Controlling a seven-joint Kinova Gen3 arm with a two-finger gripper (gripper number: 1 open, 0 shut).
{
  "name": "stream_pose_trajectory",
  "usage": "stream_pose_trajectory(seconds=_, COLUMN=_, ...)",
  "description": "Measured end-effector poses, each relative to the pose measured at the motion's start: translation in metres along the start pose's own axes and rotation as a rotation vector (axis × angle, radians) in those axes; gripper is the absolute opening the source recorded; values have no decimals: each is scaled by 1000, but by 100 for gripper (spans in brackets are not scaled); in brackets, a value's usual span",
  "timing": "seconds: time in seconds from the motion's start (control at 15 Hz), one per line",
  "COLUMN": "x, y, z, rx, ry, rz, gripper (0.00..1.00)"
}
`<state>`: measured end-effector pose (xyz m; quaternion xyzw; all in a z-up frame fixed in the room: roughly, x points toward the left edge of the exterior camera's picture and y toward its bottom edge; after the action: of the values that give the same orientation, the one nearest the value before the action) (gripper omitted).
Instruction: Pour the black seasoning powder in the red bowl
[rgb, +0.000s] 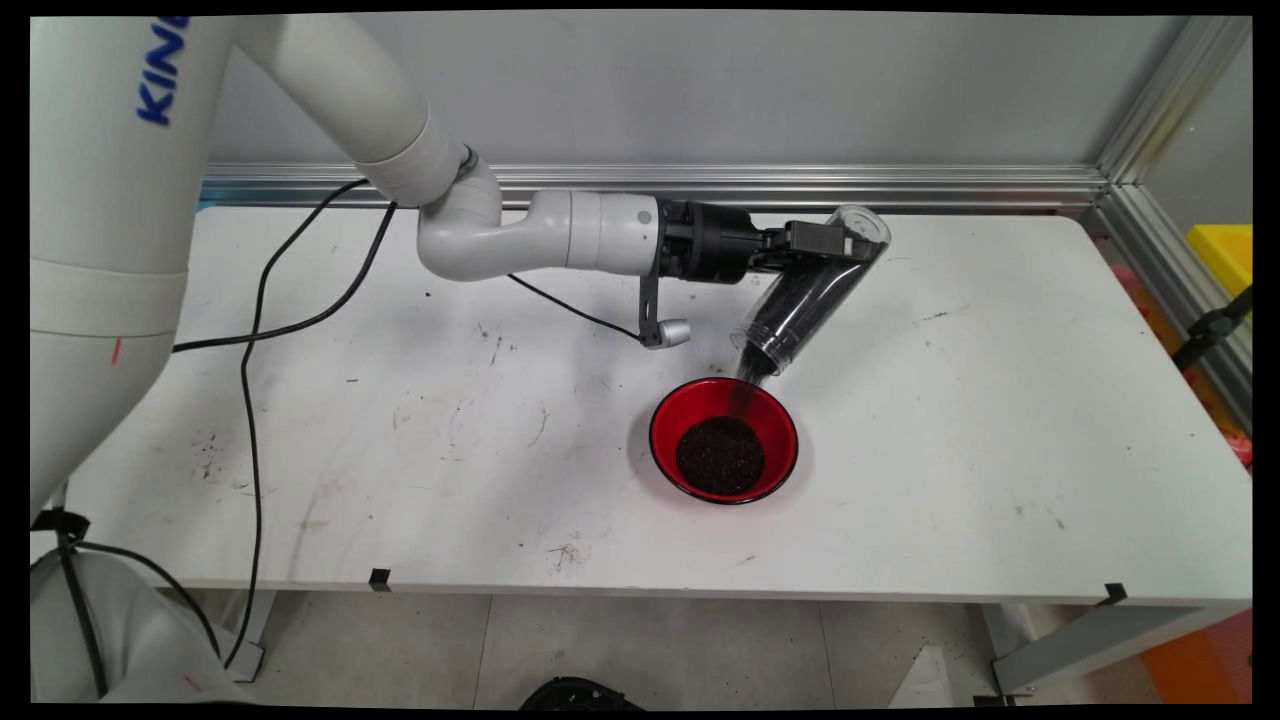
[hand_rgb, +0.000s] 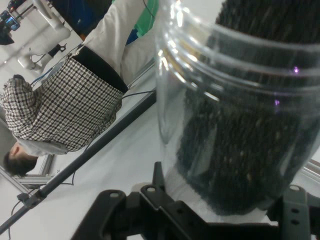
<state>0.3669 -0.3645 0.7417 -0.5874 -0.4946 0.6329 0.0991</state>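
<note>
My gripper (rgb: 835, 242) is shut on a clear plastic jar (rgb: 812, 290), held tilted with its open mouth pointing down and to the left above a red bowl (rgb: 723, 440). Dark grains fill much of the jar and fall in a thin stream from its mouth into the bowl. A dark heap of grains (rgb: 720, 456) lies in the bowl's bottom. In the hand view the jar (hand_rgb: 235, 110) fills the right half, dark grains pressed against its wall, with the gripper's black linkage (hand_rgb: 150, 215) below it.
The bowl stands on the white table (rgb: 1000, 450), right of its middle. Black cables (rgb: 260, 330) hang from the arm across the table's left side. An aluminium rail runs along the back wall. In the hand view a person in a checked shirt (hand_rgb: 65, 110) stands beyond the table's edge.
</note>
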Motion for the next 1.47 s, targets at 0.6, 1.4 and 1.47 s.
stream_pose_trajectory(seconds=0.6, x=8, y=-2, z=-3, rx=10, ry=-1, rz=11, gripper=0)
stream_pose_trajectory(seconds=1.4, x=19, y=-6, z=-5, rx=17, ry=7, rz=2, gripper=0)
stream_pose_trajectory(seconds=1.47, x=20, y=-6, z=-6, rx=17, ry=8, rz=1, gripper=0)
